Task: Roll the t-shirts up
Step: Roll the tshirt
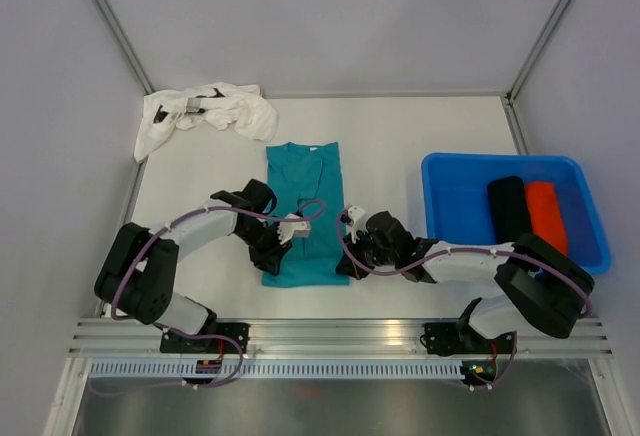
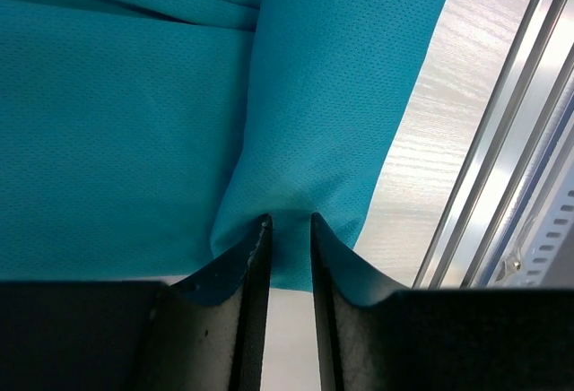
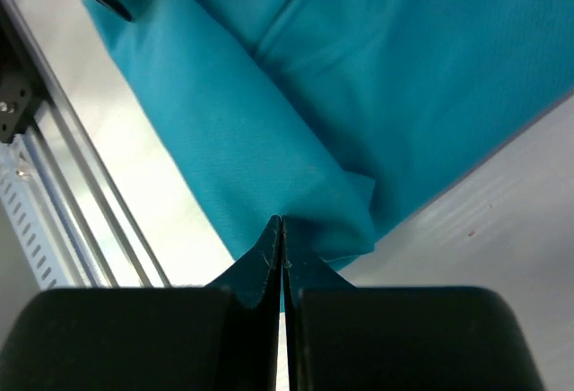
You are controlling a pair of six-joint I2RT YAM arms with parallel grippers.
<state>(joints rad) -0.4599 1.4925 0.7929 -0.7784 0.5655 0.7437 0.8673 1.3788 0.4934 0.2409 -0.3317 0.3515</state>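
Now: the teal t-shirt (image 1: pixel 303 181) lies mid-way across the table (image 1: pixel 400 146), folded lengthwise into a narrow strip, collar far, hem near. The left claw (image 2: pixel 286 225) is part open at the near-left hem corner, its tips apart. The right claw (image 3: pixel 281 225) is pinched tight on the near-right corner. Judgement: both corners must be held so the hem lifts evenly and the roll starts straight toward the collar. The white t-shirt (image 1: pixel 205 116) sits crumpled far left, awaiting its turn.
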